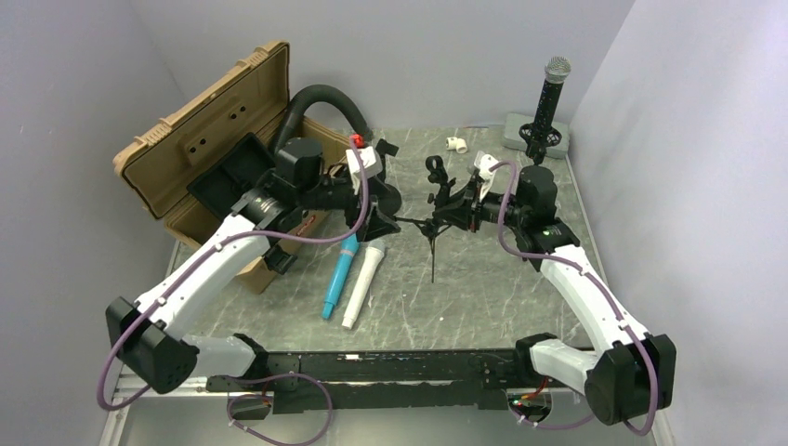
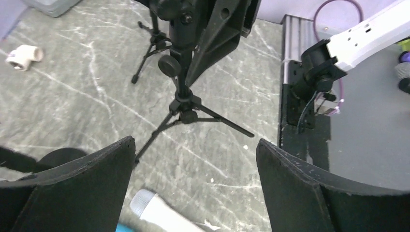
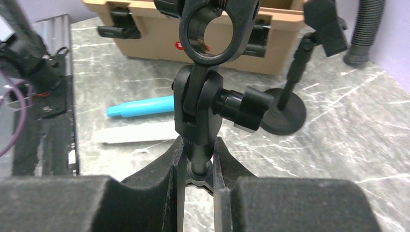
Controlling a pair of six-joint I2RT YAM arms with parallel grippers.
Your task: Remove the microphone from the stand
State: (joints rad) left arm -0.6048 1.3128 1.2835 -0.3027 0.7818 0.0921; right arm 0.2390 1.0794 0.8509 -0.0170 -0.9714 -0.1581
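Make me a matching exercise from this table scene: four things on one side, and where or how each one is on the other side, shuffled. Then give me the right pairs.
Things
1. white plastic microphone
2. small black tripod stand
3. black microphone with a silver mesh head
4. left claw

Places or states
A. standing upright at the far right corner
B. open, holding nothing
C. lying flat on the marbled table beside the blue microphone
D. gripped by the shut right claw

Pairs: 1-C, 2-D, 3-A, 4-B
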